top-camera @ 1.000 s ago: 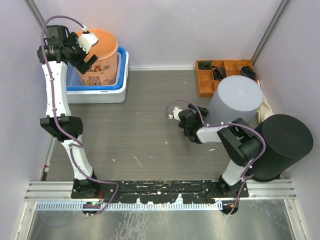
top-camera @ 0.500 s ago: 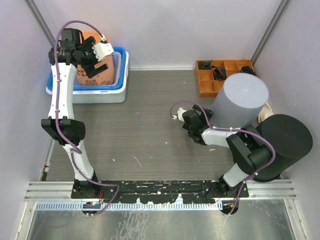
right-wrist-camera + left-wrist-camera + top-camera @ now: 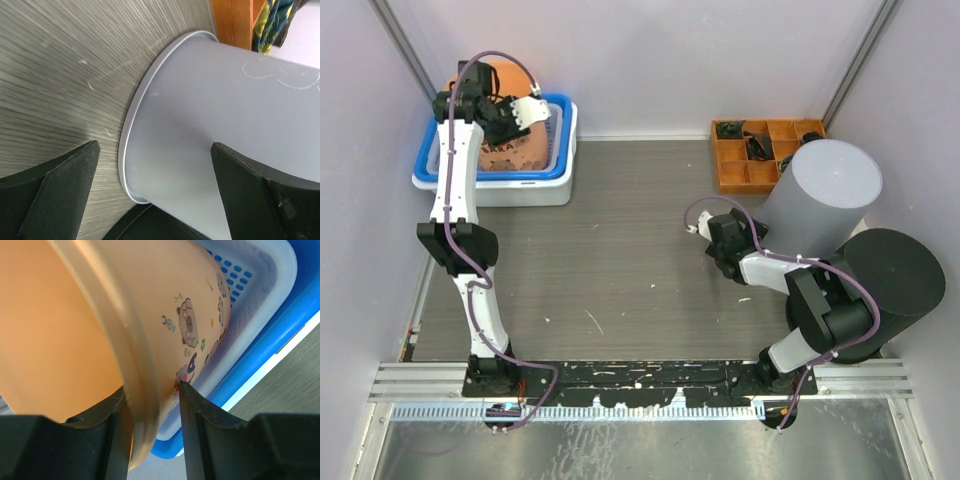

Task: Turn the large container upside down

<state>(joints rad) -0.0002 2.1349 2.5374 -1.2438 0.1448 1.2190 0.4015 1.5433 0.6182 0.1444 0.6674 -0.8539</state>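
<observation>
Orange container (image 3: 480, 76): in the blue basket (image 3: 563, 140) at the far left corner, tipped over toward the left wall. One second ago it stood upright, mouth up. The left gripper (image 3: 152, 390), then fully spread above it, is now clamped on the rim, one finger inside and one outside. The basket and the white tray (image 3: 520, 192) under it have stayed in place.

Grey container (image 3: 820, 190): rim down on the table, now further right than before. The right gripper (image 3: 155, 145) stands wide apart astride its base; contact cannot be confirmed.

Surface: grey wood-grain table (image 3: 620, 250), lightly scratched, pale plain walls. A black cylinder (image 3: 885, 290) stands near right, and an orange compartment box (image 3: 735, 165) sits behind the grey container.

Markings: cartoon animals and dark lettering on the orange container's side, not legible. A faint white outline is drawn on the grey container.
</observation>
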